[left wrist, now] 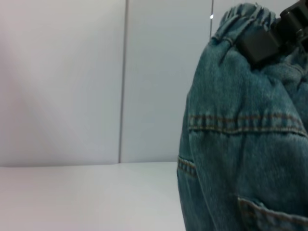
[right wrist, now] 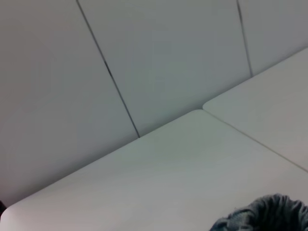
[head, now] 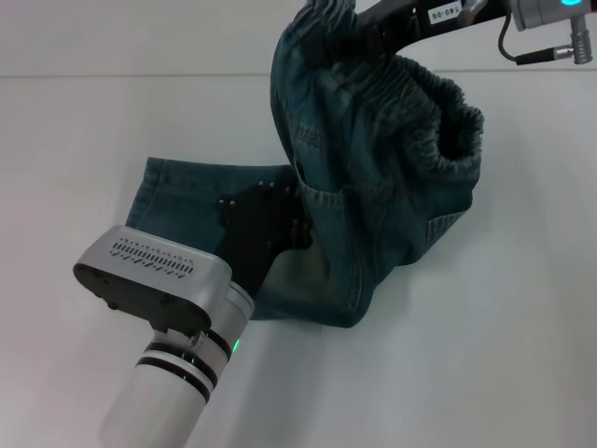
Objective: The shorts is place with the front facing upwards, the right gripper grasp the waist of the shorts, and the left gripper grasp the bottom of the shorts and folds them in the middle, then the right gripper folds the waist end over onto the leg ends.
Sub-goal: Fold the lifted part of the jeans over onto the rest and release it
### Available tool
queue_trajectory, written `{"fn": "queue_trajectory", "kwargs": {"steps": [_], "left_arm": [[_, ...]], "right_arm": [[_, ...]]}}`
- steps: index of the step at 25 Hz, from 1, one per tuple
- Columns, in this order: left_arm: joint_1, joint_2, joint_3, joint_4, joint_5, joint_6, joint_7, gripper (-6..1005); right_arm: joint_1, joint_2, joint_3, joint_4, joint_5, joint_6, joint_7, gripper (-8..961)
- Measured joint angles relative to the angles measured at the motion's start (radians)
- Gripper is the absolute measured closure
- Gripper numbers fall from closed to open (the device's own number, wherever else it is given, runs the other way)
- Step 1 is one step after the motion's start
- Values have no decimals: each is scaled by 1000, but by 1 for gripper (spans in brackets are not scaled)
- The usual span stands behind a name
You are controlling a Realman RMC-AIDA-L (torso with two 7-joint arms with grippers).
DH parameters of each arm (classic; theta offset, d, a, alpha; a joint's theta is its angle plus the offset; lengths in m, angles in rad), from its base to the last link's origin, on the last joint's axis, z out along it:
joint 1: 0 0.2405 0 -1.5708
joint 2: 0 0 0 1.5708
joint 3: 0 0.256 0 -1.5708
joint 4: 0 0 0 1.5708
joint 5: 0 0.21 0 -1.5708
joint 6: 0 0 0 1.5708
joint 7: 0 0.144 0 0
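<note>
a plain white tabletop (head: 485,355) carried the work, with pale wall panels (right wrist: 144,57) split by thin dark seams behind it; in the right wrist view a seam also ran between two tabletop sections.

the shorts (head: 373,187) were half lifted. their gathered waistband (head: 438,131) hung in the air under the right tool (head: 359,28), which pinched the waist fabric at the far top of the head view; in the left wrist view its black fingers (left wrist: 262,41) were pressed onto the ruffled band. from that grip the denim draped down and toward the left tool (head: 270,224), so the long axis of the shorts ran from the raised waist down to the leg ends (head: 187,201) lying flat on the tabletop, just to the left of the left tool. the waist opening gaped toward the robot's right, away from both tools.

the left tool lay low on the flat part of the denim, its black fingers resting on the cloth; whether they were spread or pressed together could not be told. its silver-grey wrist (head: 159,275) reached back toward the near edge, a green light (head: 236,347) showing on it.
</note>
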Motion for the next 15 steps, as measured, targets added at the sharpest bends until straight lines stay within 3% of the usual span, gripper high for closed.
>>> {"fn": "queue_trajectory", "kwargs": {"steps": [5, 15], "left_arm": [[36, 0, -30, -3, -6, 15, 23, 999], [184, 0, -199, -3, -9, 72, 75, 999]], "right_arm": [[14, 4, -26, 18, 3, 4, -2, 848], [69, 23, -98, 83, 0, 47, -26, 818]]}}
